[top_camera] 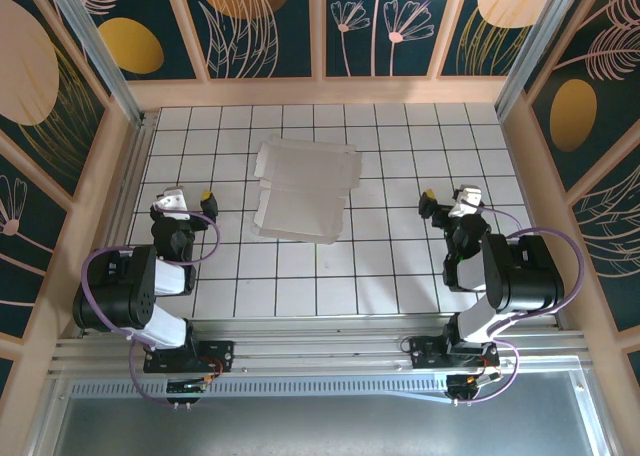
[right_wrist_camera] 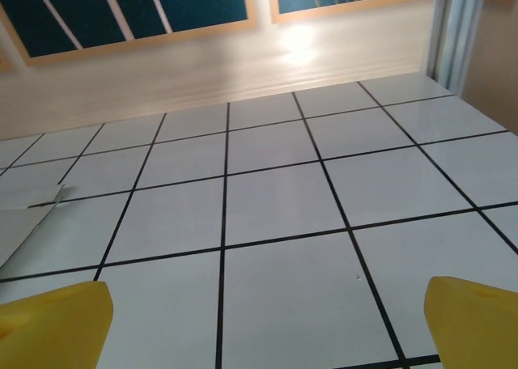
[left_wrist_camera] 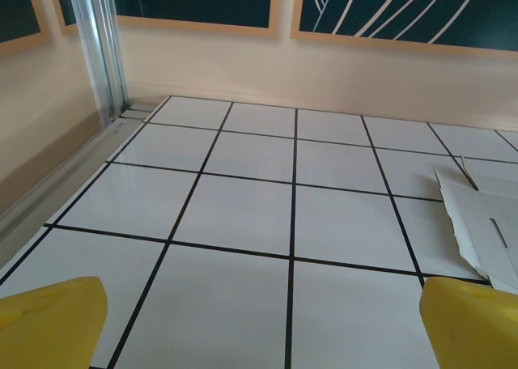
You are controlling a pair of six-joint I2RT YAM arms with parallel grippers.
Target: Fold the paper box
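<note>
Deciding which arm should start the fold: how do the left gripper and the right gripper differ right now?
The left gripper sits to the left of the paper box; the right gripper sits to its right. The left gripper is nearer the box's edge than the right gripper is. Both are open wide, empty and clear of the box.

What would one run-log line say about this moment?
stage: folding not begun | paper box: lying unfolded, untouched | left pincer: open, empty | right pincer: open, empty

Black arms (top_camera: 125, 291), seemingly purple cables (top_camera: 88, 266), yellow fingertips (left_wrist_camera: 48, 324)
</note>
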